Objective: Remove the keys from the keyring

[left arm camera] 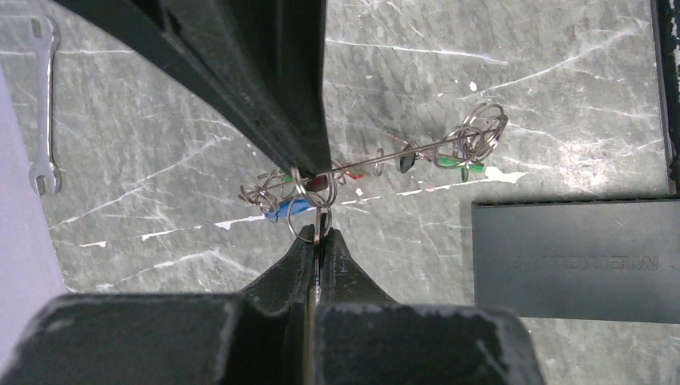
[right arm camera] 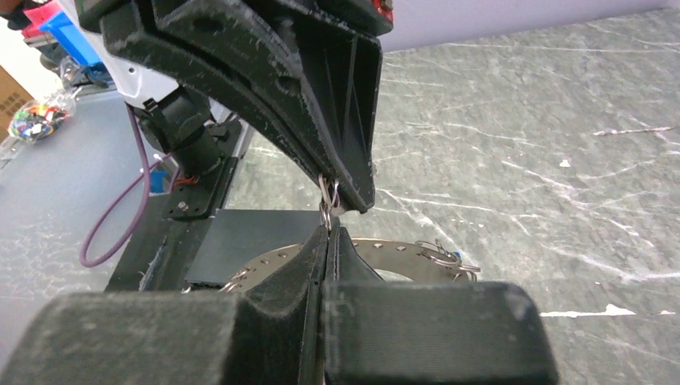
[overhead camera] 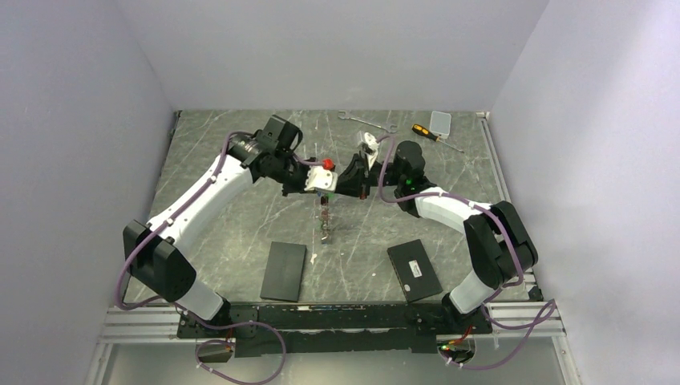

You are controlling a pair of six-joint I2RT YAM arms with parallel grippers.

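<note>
Both jaws closed, tip to tip.

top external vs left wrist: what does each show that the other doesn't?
Only top external: both arms from base to wrist, and the screwdriver near the table's far edge.
Only left wrist: the left gripper shut on a small split ring hanging off the keyring, the coloured tags on the keys, and the right gripper coming in from above.
Both: the keyring held off the table between the two grippers, and the wrench.
</note>
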